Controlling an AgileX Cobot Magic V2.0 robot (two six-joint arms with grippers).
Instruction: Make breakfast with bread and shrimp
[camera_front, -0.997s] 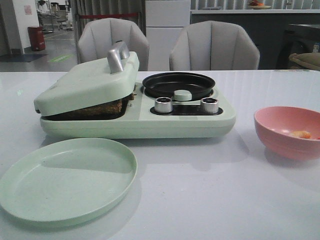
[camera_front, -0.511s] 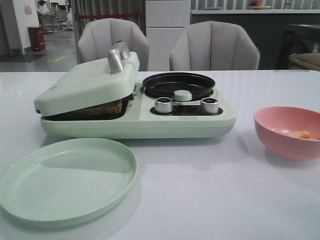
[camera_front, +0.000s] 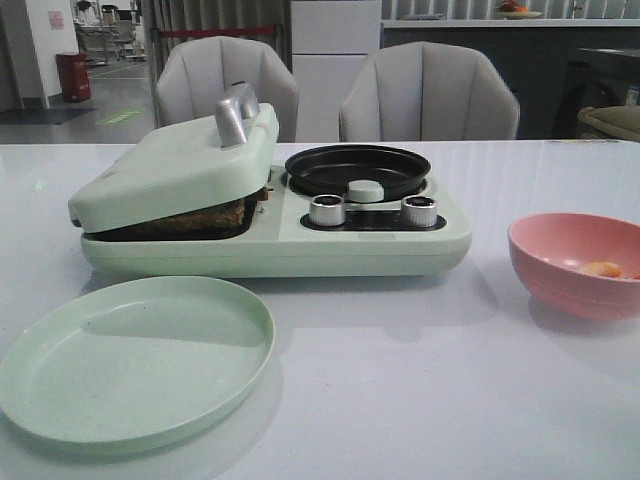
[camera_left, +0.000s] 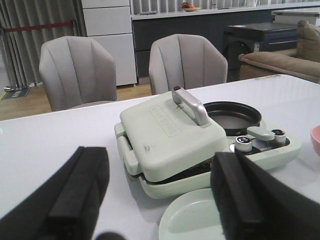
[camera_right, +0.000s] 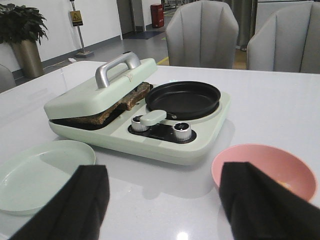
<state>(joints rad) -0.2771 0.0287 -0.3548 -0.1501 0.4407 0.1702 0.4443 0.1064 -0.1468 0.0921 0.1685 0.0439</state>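
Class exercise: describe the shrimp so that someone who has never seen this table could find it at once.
Start at the pale green breakfast maker in the middle of the white table. To its right stands a pink bowl. The shrimp lies inside, a small orange-pink curl and the only thing in that bowl.

Bread (camera_front: 215, 214) sits under the lid (camera_front: 175, 165); shrimp (camera_front: 600, 268), apparently, in the bowl (camera_front: 560, 285).

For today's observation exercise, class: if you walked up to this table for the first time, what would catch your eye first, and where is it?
The pale green breakfast maker at the table's middle stands out, its lid propped ajar over the bread, with a black pan on its right half. In front of it, to the left, lies a green plate. At the right, a pink bowl holds the shrimp.
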